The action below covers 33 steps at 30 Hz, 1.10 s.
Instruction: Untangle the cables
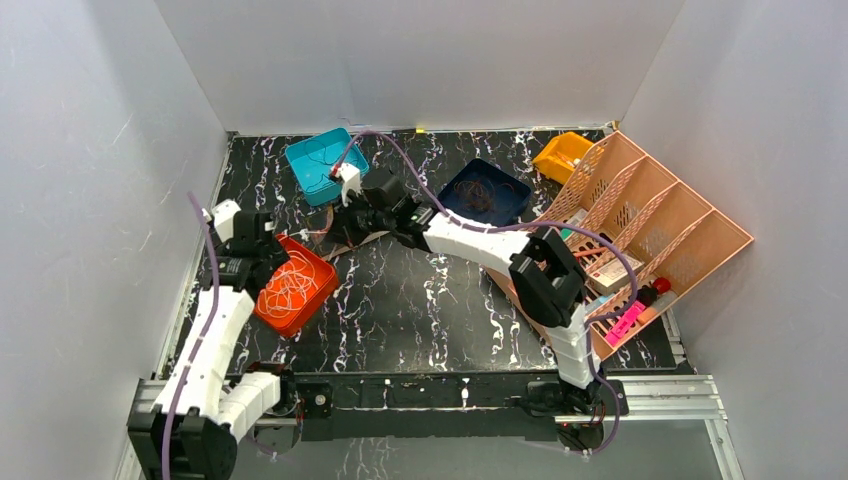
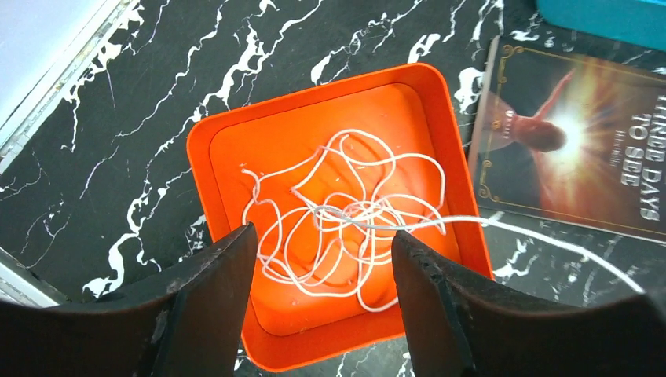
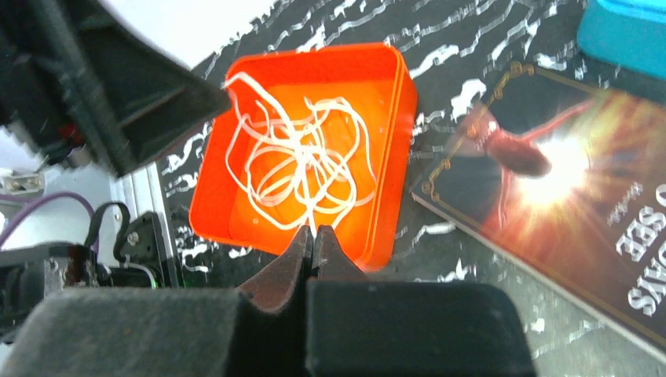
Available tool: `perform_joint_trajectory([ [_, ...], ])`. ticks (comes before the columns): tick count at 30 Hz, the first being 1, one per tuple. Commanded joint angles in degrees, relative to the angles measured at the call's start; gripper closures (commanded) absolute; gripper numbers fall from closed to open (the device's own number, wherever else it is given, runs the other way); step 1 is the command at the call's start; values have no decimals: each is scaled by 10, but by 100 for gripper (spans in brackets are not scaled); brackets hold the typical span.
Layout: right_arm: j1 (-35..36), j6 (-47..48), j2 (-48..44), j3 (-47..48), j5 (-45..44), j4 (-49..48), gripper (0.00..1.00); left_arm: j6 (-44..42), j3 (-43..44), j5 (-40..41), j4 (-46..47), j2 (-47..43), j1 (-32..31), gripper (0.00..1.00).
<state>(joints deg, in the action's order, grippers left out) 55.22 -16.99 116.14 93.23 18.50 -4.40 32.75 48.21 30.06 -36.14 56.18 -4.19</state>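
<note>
- The left arm (image 1: 215,330) rises from its base along the left edge of the black marbled tabletop (image 1: 420,300), its wrist tipped down over the orange tray (image 2: 220,141).
- The left fingers (image 2: 236,259) are spread wide and hold nothing. Seen from the left wrist, the tray lies below the gap between them.
- The white cable (image 2: 338,212) lies in the orange tray as a loose pile of loops. One strand runs out over the tray's right rim, above the tabletop.
- The right fingers (image 3: 312,247) are pressed together just outside the tray's right rim, pinching that strand.
- The right arm (image 1: 470,240) reaches from its base at the right, across the tabletop to the left, with its wrist above a book (image 2: 573,157) lying flat beside the tray.
- A teal bin (image 1: 325,165) behind the book holds thin wires.
- A dark blue bin (image 1: 485,190) holds dark brown cables (image 1: 478,192).
- A yellow bin (image 1: 562,155) sits by the peach file rack (image 1: 660,230); what it holds cannot be told.
</note>
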Motion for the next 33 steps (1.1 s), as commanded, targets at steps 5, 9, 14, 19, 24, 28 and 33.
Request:
perform_joint_trajectory([
  [5, 11, -24, 70, 131, 33, -14, 100, -6, 21, -90, -17, -138, 4, 33],
  [9, 19, -24, 104, 172, 36, -3, 100, -22, 26, -139, -7, -208, 4, 30],
  [14, 36, -23, 136, 202, 35, 3, 100, -14, 61, -104, -41, -251, 4, 30],
  [19, 52, -22, 171, 235, 28, 16, 100, -14, 89, -72, -57, -275, 4, 28],
  [24, 68, -6, 216, 280, 0, 43, 100, -20, 97, -67, -66, -276, 4, 27],
  [28, 75, 9, 245, 305, -38, 63, 97, -22, 93, -74, -68, -272, 4, 27],
  [33, 75, 18, 250, 312, -54, 72, 87, -22, 89, -82, -73, -265, 4, 27],
])
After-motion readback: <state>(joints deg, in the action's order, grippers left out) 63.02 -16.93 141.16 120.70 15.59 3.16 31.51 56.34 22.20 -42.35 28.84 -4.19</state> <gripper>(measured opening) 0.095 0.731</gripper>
